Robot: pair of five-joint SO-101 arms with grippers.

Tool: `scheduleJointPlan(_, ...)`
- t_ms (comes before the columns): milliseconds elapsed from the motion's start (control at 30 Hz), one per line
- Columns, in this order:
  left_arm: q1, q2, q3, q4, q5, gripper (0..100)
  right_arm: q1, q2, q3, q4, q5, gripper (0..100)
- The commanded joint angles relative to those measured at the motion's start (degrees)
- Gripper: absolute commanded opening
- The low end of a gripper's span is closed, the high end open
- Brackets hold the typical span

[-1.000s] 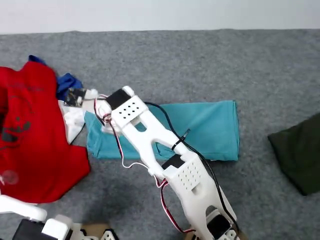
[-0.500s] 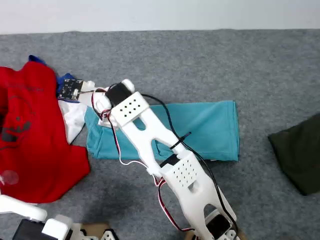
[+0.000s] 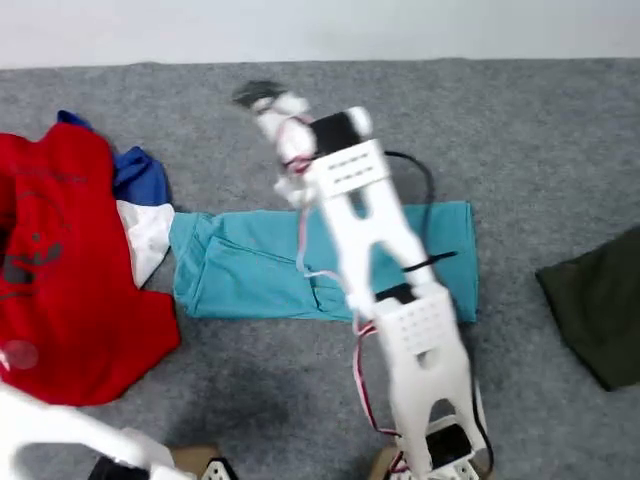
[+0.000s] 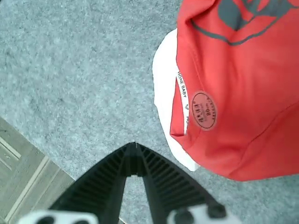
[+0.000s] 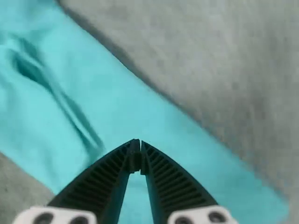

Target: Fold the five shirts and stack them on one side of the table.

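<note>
Looking down on a grey carpeted surface [image 3: 520,130] with five shirts. A teal shirt [image 3: 240,270] lies flat in the middle, folded into a long strip running left to right, with a few creases near its left end. At the left edge a red shirt [image 3: 60,270] is spread loosely. Tucked against its right side are a crumpled blue shirt [image 3: 140,178] and a white shirt [image 3: 148,235], the white one touching the teal strip's left end. A dark shirt [image 3: 600,305] sits well apart at the right edge.

The right arm [image 3: 350,175] stretches from the near edge across the teal shirt. The right gripper [image 5: 136,145] hangs over teal cloth near the shirt's edge, its jaws closed tip to tip and holding nothing. The left gripper [image 4: 135,149] hovers over bare grey beside the red shirt's hem, where white cloth shows underneath. Its jaws are also pressed together and empty.

The shirts look light, thin and limp, so they will likely sag and drag when lifted rather than keep their shape. Creases will probably shift easily. For the teal strip, the best hold seems to be a pinch at a corner of one short end, catching every layer together, so the fold does not slide open. The carpet may grip the cloth, which would help hold it while the end is carried over.
</note>
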Motion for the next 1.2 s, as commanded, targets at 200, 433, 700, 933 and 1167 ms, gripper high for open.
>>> scheduleJointPlan(200, 0.4, -2.0, -0.4, 1.5, -0.4, 0, 14.9, -12.9, 15.3, 2.2, -11.8, 0.9)
scheduleJointPlan(433, 0.5, -1.7, -0.4, 1.1, -2.5, 0, 22.9, -14.3, 18.1, 2.2, -13.6, 14.0)
scheduleJointPlan(700, 0.5, -1.9, -0.5, 1.3, -6.1, 0, 26.5, -14.0, 25.6, 1.3, -11.3, 26.4)
scheduleJointPlan(933, 0.5, -1.7, -0.4, 1.4, -6.1, 0, 28.8, -13.7, 26.1, -1.7, -9.6, 26.6)
scheduleJointPlan(1167, 0.5, -1.7, -0.4, 1.4, -6.0, 0, 28.5, -13.7, 37.0, -12.5, -9.6, 26.6)
